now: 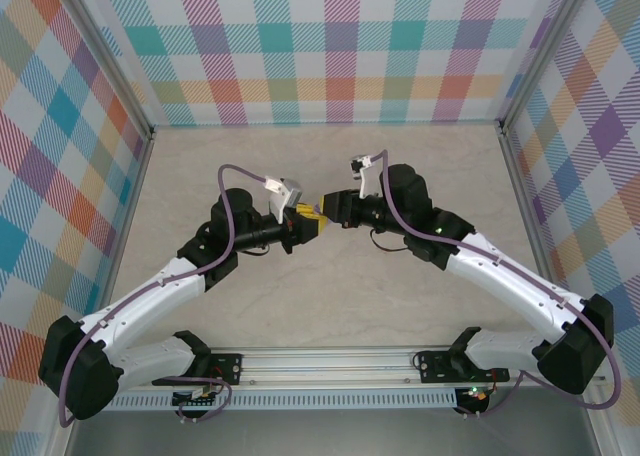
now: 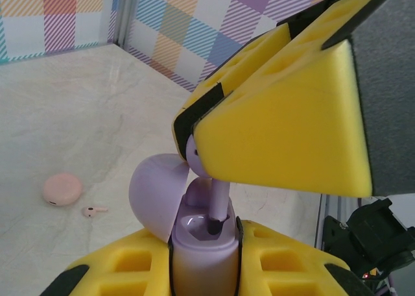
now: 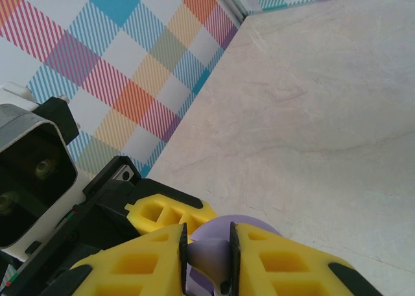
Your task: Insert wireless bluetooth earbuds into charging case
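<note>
The left gripper (image 2: 204, 267) was clamped on the open purple case (image 2: 198, 241), lid (image 2: 154, 191) flipped back. The right gripper (image 3: 207, 256) pinched a purple earbud (image 2: 219, 202), stem tip down inside the case's cavity. On the bench (image 2: 78, 108) a closed pink case (image 2: 62, 189) lay off to the side, with a pink earbud (image 2: 94, 211) just beside it, not touching.
</note>
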`<state>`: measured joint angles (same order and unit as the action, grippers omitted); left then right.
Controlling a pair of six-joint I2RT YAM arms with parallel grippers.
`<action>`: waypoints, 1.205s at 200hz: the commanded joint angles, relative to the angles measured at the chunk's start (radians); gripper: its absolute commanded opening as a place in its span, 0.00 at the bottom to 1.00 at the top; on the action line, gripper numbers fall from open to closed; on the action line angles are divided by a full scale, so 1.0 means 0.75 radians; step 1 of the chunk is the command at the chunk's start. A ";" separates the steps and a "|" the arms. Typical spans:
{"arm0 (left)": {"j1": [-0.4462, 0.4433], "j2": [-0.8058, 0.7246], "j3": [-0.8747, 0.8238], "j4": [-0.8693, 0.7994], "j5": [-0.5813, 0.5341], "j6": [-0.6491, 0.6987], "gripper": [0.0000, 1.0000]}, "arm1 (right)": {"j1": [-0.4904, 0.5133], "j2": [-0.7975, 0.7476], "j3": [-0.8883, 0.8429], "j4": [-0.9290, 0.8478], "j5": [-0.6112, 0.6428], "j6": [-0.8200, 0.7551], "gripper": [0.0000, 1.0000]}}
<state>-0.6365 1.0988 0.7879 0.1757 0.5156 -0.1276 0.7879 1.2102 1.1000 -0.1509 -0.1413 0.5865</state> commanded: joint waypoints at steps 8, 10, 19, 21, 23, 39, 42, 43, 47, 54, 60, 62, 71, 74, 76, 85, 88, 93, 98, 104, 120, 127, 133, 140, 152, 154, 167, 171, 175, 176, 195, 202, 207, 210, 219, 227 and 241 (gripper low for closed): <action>-0.013 0.000 0.057 0.027 0.025 -0.047 0.10 | 0.017 0.006 0.019 0.026 0.020 -0.036 0.24; -0.014 0.001 0.058 0.028 0.027 -0.050 0.10 | 0.018 0.006 0.017 0.026 0.022 -0.035 0.24; -0.014 0.005 0.061 0.034 0.029 -0.063 0.10 | 0.021 0.006 0.015 0.027 0.027 -0.038 0.24; -0.014 0.005 0.062 0.034 0.029 -0.066 0.10 | 0.022 0.007 0.014 0.028 0.028 -0.038 0.24; -0.014 0.007 0.062 0.034 0.027 -0.068 0.10 | 0.021 0.007 0.014 0.029 0.029 -0.039 0.24; -0.014 0.015 0.067 0.032 0.019 -0.084 0.10 | 0.027 0.008 0.012 0.033 0.030 -0.041 0.24; -0.014 0.017 0.070 0.032 0.017 -0.088 0.10 | 0.027 0.009 0.012 0.033 0.031 -0.043 0.24; -0.014 0.017 0.070 0.032 0.017 -0.089 0.10 | 0.028 0.009 0.012 0.033 0.031 -0.044 0.24; -0.014 0.020 0.070 0.032 0.014 -0.093 0.10 | 0.030 0.009 0.012 0.032 0.033 -0.045 0.24; -0.014 0.022 0.071 0.035 0.015 -0.099 0.10 | 0.033 0.008 0.012 0.033 0.037 -0.048 0.24; -0.014 0.024 0.074 0.037 0.014 -0.107 0.10 | 0.035 0.009 0.011 0.034 0.039 -0.049 0.24; -0.014 0.026 0.073 0.038 0.012 -0.110 0.10 | 0.035 0.009 0.010 0.034 0.041 -0.049 0.24; -0.014 0.028 0.075 0.036 0.000 -0.120 0.10 | 0.039 0.008 0.008 0.036 0.042 -0.050 0.24; -0.014 0.027 0.076 0.037 0.000 -0.122 0.10 | 0.041 0.010 0.008 0.036 0.043 -0.050 0.24; -0.014 0.028 0.077 0.038 -0.002 -0.122 0.10 | 0.042 0.011 0.008 0.034 0.045 -0.050 0.24; -0.014 0.028 0.077 0.040 -0.009 -0.129 0.10 | 0.044 0.010 0.006 0.034 0.051 -0.052 0.23; -0.014 0.027 0.077 0.040 -0.012 -0.130 0.10 | 0.045 0.010 0.006 0.032 0.054 -0.052 0.23; -0.014 0.028 0.078 0.040 -0.014 -0.130 0.10 | 0.048 0.010 0.004 0.032 0.057 -0.053 0.23; -0.014 0.028 0.078 0.040 -0.021 -0.131 0.10 | 0.049 0.010 0.002 0.030 0.060 -0.053 0.23; -0.014 0.026 0.080 0.034 -0.037 -0.139 0.10 | 0.051 0.010 0.002 0.029 0.065 -0.054 0.23; -0.014 0.022 0.083 0.023 -0.068 -0.149 0.10 | 0.056 0.002 -0.004 0.034 0.075 -0.056 0.23; -0.014 0.021 0.081 0.023 -0.074 -0.152 0.10 | 0.058 0.002 -0.003 0.033 0.079 -0.058 0.23; -0.014 0.022 0.081 0.023 -0.076 -0.152 0.10 | 0.059 0.002 -0.002 0.031 0.084 -0.060 0.23; -0.014 0.022 0.082 0.022 -0.079 -0.154 0.10 | 0.059 0.002 -0.002 0.030 0.086 -0.060 0.23; -0.014 0.022 0.083 0.015 -0.097 -0.163 0.10 | 0.063 -0.003 -0.006 0.033 0.098 -0.062 0.23; -0.014 0.022 0.083 0.015 -0.097 -0.163 0.10 | 0.064 -0.004 -0.006 0.035 0.099 -0.062 0.23; -0.014 0.022 0.081 0.015 -0.100 -0.163 0.10 | 0.064 -0.005 -0.006 0.033 0.103 -0.065 0.23; -0.014 0.022 0.081 0.015 -0.100 -0.162 0.10 | 0.064 -0.005 -0.006 0.032 0.102 -0.066 0.23; -0.014 0.021 0.081 0.015 -0.099 -0.165 0.10 | 0.066 -0.005 -0.006 0.033 0.101 -0.067 0.23; -0.014 0.021 0.081 0.016 -0.099 -0.165 0.10 | 0.067 -0.005 -0.006 0.032 0.101 -0.067 0.23; -0.014 0.022 0.082 0.015 -0.111 -0.169 0.10 | 0.069 -0.004 -0.006 0.031 0.101 -0.069 0.22; -0.014 0.022 0.081 0.013 -0.113 -0.169 0.10 | 0.069 -0.001 -0.006 0.030 0.102 -0.069 0.22; -0.014 0.022 0.083 0.011 -0.120 -0.170 0.10 | 0.068 -0.004 -0.006 0.031 0.104 -0.070 0.22; -0.014 0.022 0.083 0.011 -0.123 -0.170 0.10 | 0.069 -0.004 -0.006 0.031 0.103 -0.071 0.22; -0.014 0.022 0.085 0.009 -0.125 -0.171 0.10 | 0.071 -0.004 -0.006 0.031 0.103 -0.072 0.22; -0.014 0.022 0.087 0.004 -0.133 -0.171 0.10 | 0.070 -0.004 -0.005 0.029 0.101 -0.073 0.22; -0.014 0.022 0.089 0.008 -0.116 -0.164 0.10 | 0.070 0.000 -0.001 0.020 0.099 -0.076 0.22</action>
<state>-0.6395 1.1187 0.8162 0.1562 0.4538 -0.2436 0.8249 1.2114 1.0996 -0.1390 -0.0410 0.5564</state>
